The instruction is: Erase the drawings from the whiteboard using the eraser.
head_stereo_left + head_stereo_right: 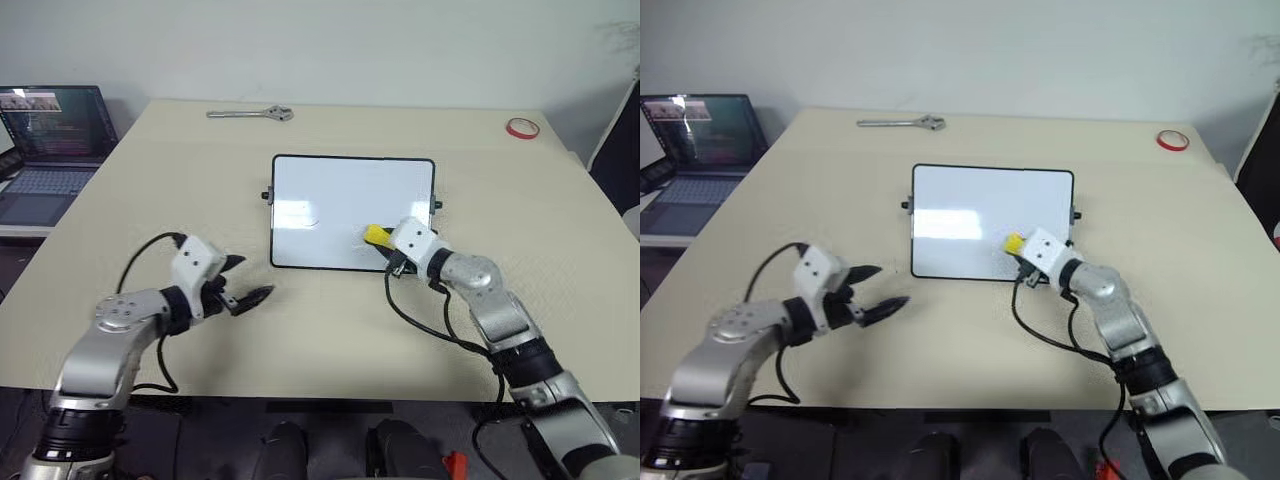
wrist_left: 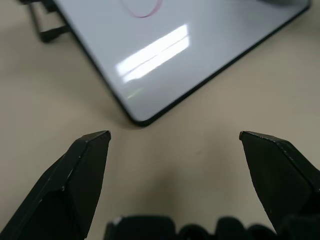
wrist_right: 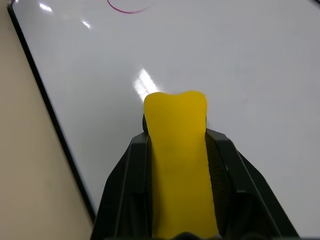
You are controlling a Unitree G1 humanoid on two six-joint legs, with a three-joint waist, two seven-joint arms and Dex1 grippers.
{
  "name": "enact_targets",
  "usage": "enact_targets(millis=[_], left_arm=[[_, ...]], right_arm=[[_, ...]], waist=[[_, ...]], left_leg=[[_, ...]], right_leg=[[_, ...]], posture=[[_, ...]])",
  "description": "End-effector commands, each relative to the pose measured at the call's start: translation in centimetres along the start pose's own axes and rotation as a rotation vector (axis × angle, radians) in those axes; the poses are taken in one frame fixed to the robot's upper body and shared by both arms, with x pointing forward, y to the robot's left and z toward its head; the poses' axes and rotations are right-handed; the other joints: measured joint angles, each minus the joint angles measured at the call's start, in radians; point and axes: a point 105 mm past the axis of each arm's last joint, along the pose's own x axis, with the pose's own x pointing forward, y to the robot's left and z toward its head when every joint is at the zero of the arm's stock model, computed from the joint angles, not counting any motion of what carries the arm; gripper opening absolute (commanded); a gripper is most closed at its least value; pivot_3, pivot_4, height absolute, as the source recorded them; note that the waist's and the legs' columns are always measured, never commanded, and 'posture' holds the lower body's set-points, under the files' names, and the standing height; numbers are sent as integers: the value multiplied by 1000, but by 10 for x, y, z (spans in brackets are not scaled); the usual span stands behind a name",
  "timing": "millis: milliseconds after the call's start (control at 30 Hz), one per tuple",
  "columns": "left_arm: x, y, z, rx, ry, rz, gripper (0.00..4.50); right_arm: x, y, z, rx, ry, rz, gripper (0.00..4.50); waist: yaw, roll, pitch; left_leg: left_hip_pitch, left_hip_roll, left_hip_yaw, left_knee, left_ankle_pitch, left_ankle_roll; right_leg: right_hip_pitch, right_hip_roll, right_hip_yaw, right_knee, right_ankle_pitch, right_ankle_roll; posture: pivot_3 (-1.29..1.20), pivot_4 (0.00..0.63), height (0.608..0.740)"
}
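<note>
Table: beige top, carrying everything listed below except the laptop.

Laptop: open, screen lit, off the table's edge at 9 o'clock, on a lower surface.

Whiteboard: white, glossy, thin black frame, propped at a tilt near the table's centre. Small black knobs at its 3 and 9 o'clock edges.

Left gripper: at 8 o'clock from the whiteboard, over bare table just off the board's near corner. Fingers spread wide, nothing between them, not touching the board.

Right gripper: at the board's 5 o'clock corner, clenched on the eraser, one black finger along each side of it.

Wrench: silver, lying flat at 11 o'clock of the table, well apart from the whiteboard.

Eraser: yellow block, grasped by the right gripper, its free end sticking out past the fingertips over the white surface near the board's near edge. Contact with the board cannot be told.

Tape ring: red, at 1 o'clock of the table, near the far edge.

Drawings: one reddish curved line visible on the board's half toward 9 o'clock, well apart from the eraser; cut off by the frame edge in both wrist views.
</note>
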Motion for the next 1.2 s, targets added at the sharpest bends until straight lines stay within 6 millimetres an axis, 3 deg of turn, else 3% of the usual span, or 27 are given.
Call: enact_targets(millis=[33,67,300,467,633,700,967,1100,1200], left_arm=[[-11,12,13,34,-55,68,4500],[-13,15,14,33,-67,86,4500],[-19,20,20,-17,-126,138,4500],[-18,17,25,-31,-141,126,4500],[-15,17,28,-33,-142,122,4500],[-16,18,30,-33,-141,126,4500],[-16,15,31,-25,-123,123,4500],[-15,14,30,-22,-118,120,4500],[-13,11,30,-12,-114,106,4500]], right_arm=[[-21,11,52,116,-183,95,1101],[-28,14,58,133,-200,121,1101],[-81,33,31,199,-91,237,1100],[-88,43,36,270,-131,245,1100],[-79,51,43,248,-155,254,1100],[-67,49,53,214,-185,238,1100],[28,34,71,-150,-168,92,1099],[54,31,76,-239,-169,66,1099],[84,10,87,-255,-166,-29,1099]], waist=[[0,1,1],[0,1,1],[6,1,1],[-7,1,2],[-7,1,2],[-8,1,2],[-18,1,2],[-18,1,2],[-19,1,2]], left_leg=[[-2,0,0,0,0,0],[-5,0,-1,0,0,0],[-9,-1,-2,-2,-2,-2],[-9,-1,0,-2,-2,-2],[-8,-1,-1,-2,-2,-2],[-8,-1,0,-1,-2,-2],[-8,-1,0,-1,-2,-3],[-9,-1,0,-1,-2,-3],[-9,-1,1,-1,-2,-3]], right_leg=[[-2,0,0,0,0,0],[-4,0,-1,0,1,-1],[-5,-4,-4,-7,0,-2],[-5,-2,-2,-6,0,-1],[-5,0,-2,-5,-1,-1],[-5,0,-1,-6,-1,-1],[-6,1,-1,-4,0,-2],[-7,0,-1,-4,0,-2],[-7,-1,-1,-3,0,-2]], posture=[[0,150,740],[0,150,740],[0,150,740],[0,150,740],[0,150,740],[0,150,740],[0,150,740],[0,150,740],[0,150,740]])
